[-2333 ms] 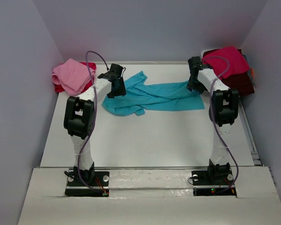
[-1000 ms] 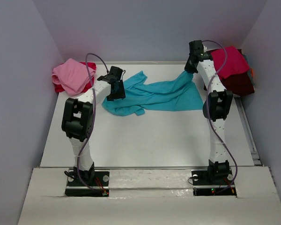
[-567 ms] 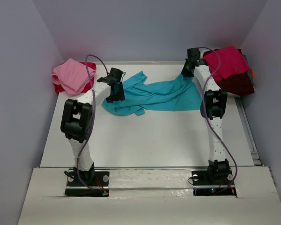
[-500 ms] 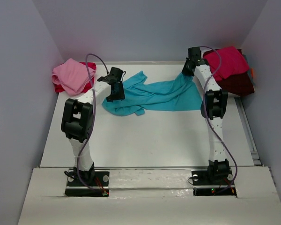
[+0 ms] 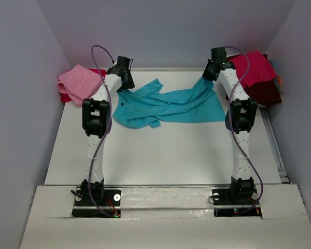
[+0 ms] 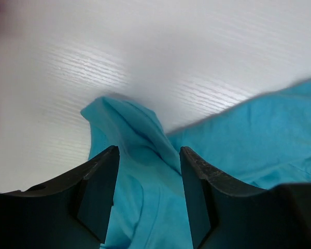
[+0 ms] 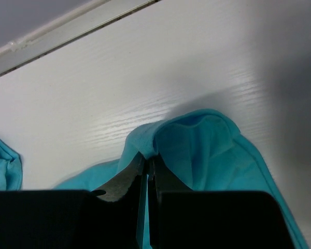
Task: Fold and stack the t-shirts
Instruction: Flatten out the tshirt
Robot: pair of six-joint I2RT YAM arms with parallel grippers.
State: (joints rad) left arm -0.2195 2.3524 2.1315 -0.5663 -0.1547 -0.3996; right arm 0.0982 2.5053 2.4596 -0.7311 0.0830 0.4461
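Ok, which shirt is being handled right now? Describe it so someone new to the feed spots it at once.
On the white table, look at the middle of the far half. The turquoise t-shirt lies spread out there, one corner pinched by the right gripper. It is the only blue-green cloth; the pink shirt and red shirts sit heaped in the far corners.

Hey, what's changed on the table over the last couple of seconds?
The left claw, open, swung from over the turquoise t-shirt out to its far left corner, now straddling a fold there. The right claw, shut on the shirt's far right corner, lifted it up and farther back. The pink t-shirt and red pile stayed put.
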